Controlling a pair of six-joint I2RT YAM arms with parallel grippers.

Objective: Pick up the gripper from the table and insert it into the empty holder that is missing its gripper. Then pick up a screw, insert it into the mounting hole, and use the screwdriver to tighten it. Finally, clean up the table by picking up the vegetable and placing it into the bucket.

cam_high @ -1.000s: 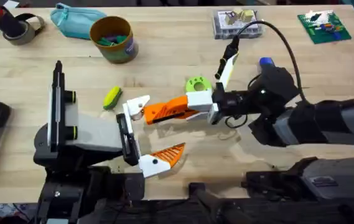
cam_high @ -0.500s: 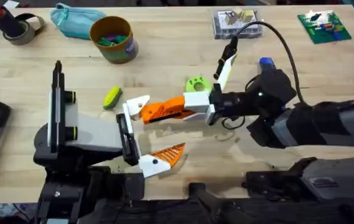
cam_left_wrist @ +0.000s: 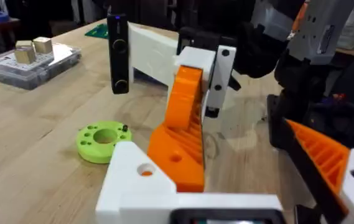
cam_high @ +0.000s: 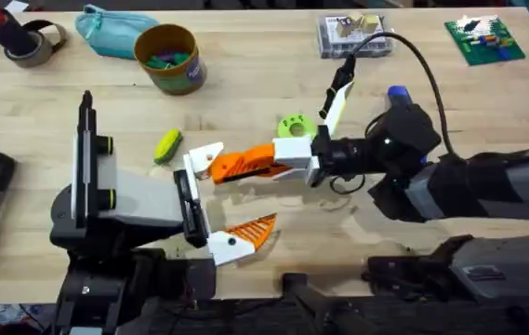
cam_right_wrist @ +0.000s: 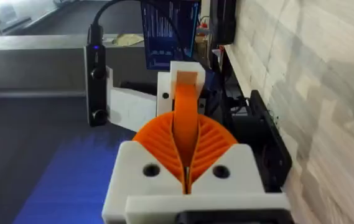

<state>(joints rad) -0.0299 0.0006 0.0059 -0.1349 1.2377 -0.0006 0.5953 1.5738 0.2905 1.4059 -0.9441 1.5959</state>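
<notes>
- Change since a second ago: my right gripper (cam_high: 225, 167) has crept a little toward the holder (cam_high: 204, 156); everything else lies as it did.
- Table (cam_high: 245, 93): light wood, carrying all the items below.
- Right gripper: ribbed pads clamped flat on the gripper (cam_right_wrist: 186, 106), lying level so that its base end leads toward the mount.
- Left gripper (cam_high: 231, 200): spread wide and holding nothing, one orange finger fitted. The other side ends in the bare holder, kept steady to receive the part.
- Bucket (cam_high: 182, 79): at the far left of the table, well apart, waiting for the clean-up.
- The gripper: at the holder's face. I cannot tell whether it is fully seated.
- Vegetable (cam_high: 166, 146): yellow-green, just beside the holder.
- Screwdriver (cam_high: 396, 93): blue handle behind my right arm, untouched.
- Mounting hole (cam_left_wrist: 144, 169): open, no screw yet.
</notes>
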